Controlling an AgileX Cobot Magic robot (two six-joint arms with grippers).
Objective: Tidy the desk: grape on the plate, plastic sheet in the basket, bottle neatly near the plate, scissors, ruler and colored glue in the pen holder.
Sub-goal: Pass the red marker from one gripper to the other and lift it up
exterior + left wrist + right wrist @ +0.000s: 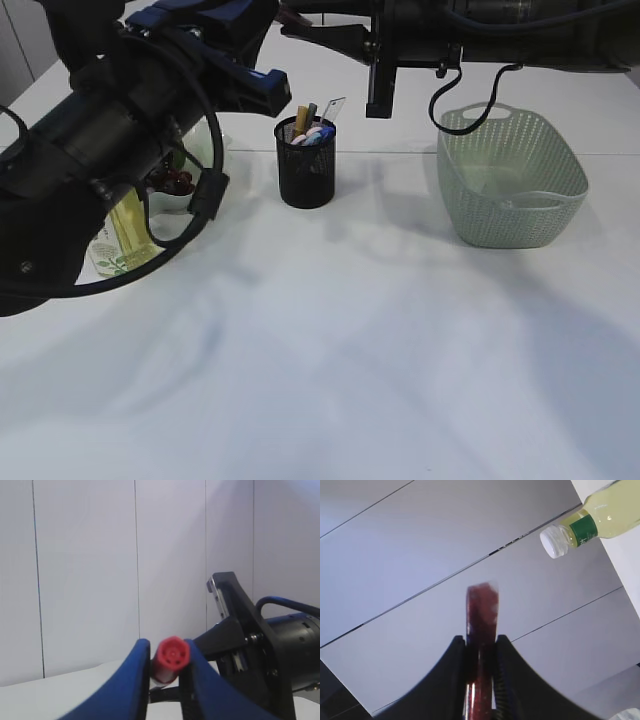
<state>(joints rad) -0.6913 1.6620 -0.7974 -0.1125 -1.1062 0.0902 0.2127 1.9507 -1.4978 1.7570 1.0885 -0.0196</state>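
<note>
Two grippers, both loaded: my left gripper [165, 672] pinches a red glue tube [170, 661]; my right gripper [480, 652] still clamps the same tube [481, 615], handing it over. Pen holder [306, 165] stands far centre, basket [510, 180] to its right. Left arm hides most of the bottle [128, 228] and grapes [172, 181].

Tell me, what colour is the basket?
The basket is pale green, with a lattice of small holes in its wall. The exterior view shows it best.
</note>
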